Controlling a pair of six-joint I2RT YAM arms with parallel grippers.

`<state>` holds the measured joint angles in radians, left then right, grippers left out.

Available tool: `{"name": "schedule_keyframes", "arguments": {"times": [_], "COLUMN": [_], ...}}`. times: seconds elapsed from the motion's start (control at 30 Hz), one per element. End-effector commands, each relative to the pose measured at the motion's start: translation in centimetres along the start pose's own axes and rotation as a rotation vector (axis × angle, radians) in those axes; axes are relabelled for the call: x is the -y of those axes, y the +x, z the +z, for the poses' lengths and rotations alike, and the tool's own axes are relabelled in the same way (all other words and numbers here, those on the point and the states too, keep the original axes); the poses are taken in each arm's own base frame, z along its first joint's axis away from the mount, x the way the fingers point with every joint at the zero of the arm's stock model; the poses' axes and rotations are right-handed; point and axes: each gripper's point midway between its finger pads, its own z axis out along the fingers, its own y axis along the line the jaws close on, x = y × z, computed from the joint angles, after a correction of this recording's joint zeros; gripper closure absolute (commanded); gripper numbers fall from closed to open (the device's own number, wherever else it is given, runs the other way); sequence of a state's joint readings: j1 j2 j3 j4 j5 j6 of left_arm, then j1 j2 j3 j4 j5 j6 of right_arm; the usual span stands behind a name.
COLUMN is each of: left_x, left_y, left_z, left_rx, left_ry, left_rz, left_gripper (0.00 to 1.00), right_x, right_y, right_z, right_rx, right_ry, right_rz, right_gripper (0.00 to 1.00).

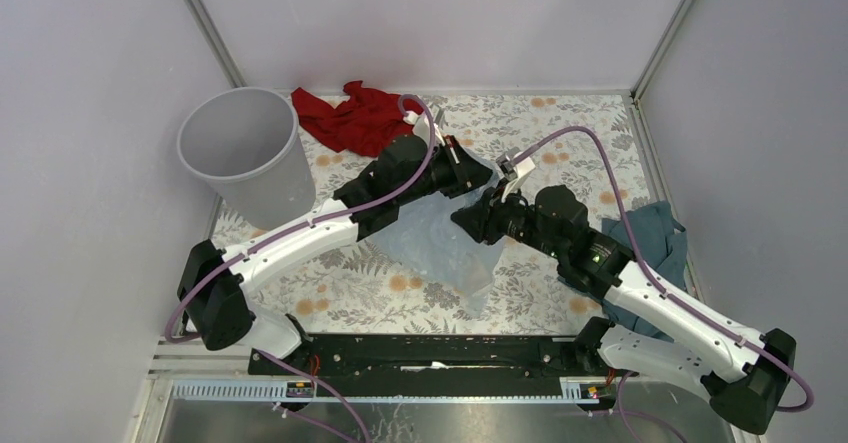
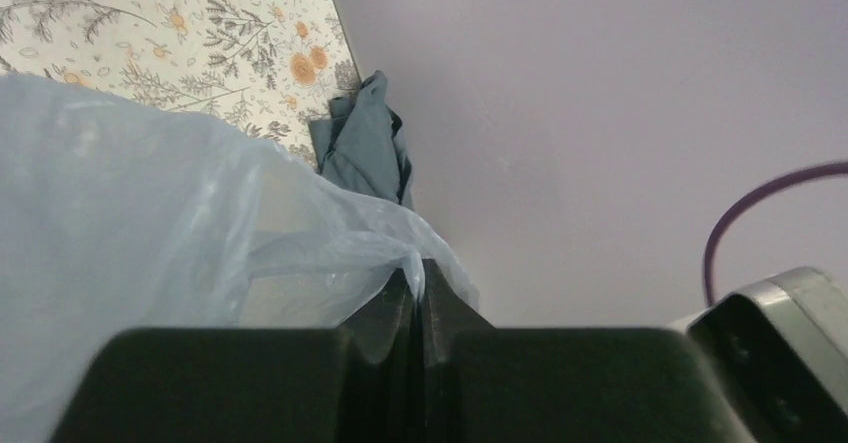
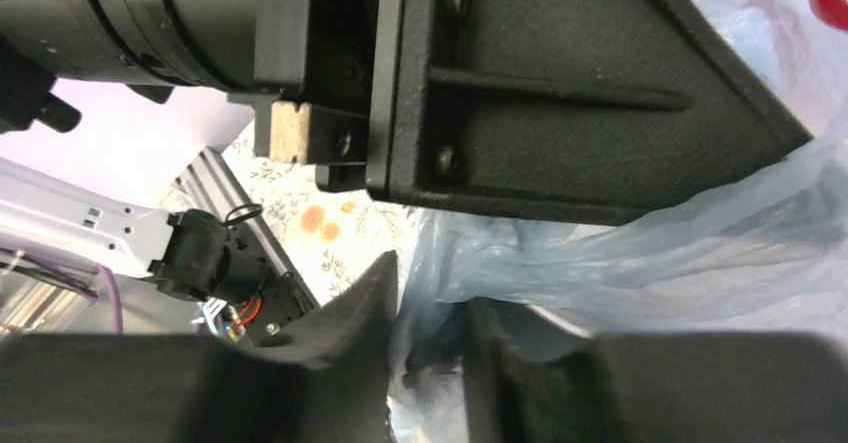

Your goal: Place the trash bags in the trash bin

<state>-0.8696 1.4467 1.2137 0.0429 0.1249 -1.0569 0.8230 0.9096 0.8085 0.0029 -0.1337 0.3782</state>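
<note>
Trash bin (image 1: 268, 188) only overhead, left gripper (image 2: 420, 281) clamped on trash bag (image 2: 130, 213) in wrist view, right gripper (image 3: 430, 311) half-open around it.

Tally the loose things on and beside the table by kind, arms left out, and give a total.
trash bag: 1
cloths: 2 (red cloth, teal cloth)
trash bin: 1
Total: 4

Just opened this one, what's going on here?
Mid-table, the left gripper is shut on a fold of the pale blue trash bag; the right gripper has its jaws apart, film between them. The grey trash bin stands at the far left corner, no bag in it yet.
</note>
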Motion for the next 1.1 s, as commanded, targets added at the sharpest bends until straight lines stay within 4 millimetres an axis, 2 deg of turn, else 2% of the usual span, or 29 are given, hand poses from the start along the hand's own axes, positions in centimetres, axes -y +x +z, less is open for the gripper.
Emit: {"name": "schedule_keyframes", "arguments": {"times": [0.0,0.03,0.1,0.2,0.27,0.37,0.5,0.57,0.67,0.8,0.87,0.93,1.0,1.07], "left_x": [4.7,5.6,6.3,5.4,4.6,3.2,2.2,2.5,3.3,4.4,4.4,4.1,3.6,2.8], "left_y": [-1.0,-0.9,-0.8,-1.9,-3.2,-5.0,-7.9,-9.2,-11.1,-11.9,-12.1,-12.2,-12.1,-11.9], "left_z": [-1.4,-1.8,-2.9,-5.5,-7.9,-12.3,-18.3,-21.5,-26.4,-30.6,-31.6,-31.6,-30.9,-29.6], "left_rx": [0.009,-0.006,-0.012,0.055,0.126,0.218,0.361,0.439,0.560,0.651,0.678,0.683,0.672,0.643], "left_ry": [0.153,0.195,0.223,0.175,0.124,0.007,-0.140,-0.177,-0.211,-0.184,-0.186,-0.201,-0.220,-0.243], "left_rz": [0.048,0.093,0.176,0.293,0.374,0.483,0.576,0.592,0.585,0.583,0.579,0.580,0.579,0.578], "left_gripper": [0.80,0.64,0.38,0.16,0.08,0.01,0.01,0.01,0.01,0.01,0.01,0.01,0.01,0.01], "right_x": [0.7,1.1,1.6,2.0,1.5,-0.9,-5.7,-8.6,-12.0,-15.0,-15.0,-13.6,-10.0,-5.0], "right_y": [-2.3,-2.4,-2.7,-2.7,-2.8,-3.6,-4.5,-6.3,-8.2,-9.4,-9.2,-8.6,-7.0,-4.6], "right_z": [0.1,0.0,-0.4,-1.0,-0.9,0.2,3.5,4.5,5.6,6.0,5.5,5.1,5.4,5.6], "right_rx": [0.088,0.102,0.134,0.152,0.162,0.168,0.105,0.104,0.100,0.063,0.068,0.066,0.030,-0.002], "right_ry": [0.077,0.098,0.124,0.143,0.120,-0.004,-0.241,-0.382,-0.562,-0.717,-0.747,-0.741,-0.664,-0.543], "right_rz": [-0.032,-0.023,-0.013,0.001,0.021,0.057,0.118,0.152,0.245,0.343,0.391,0.438,0.540,0.669], "right_gripper": [0.86,0.99,1.00,1.00,1.00,1.00,1.00,1.00,1.00,1.00,1.00,1.00,1.00,1.00]}}
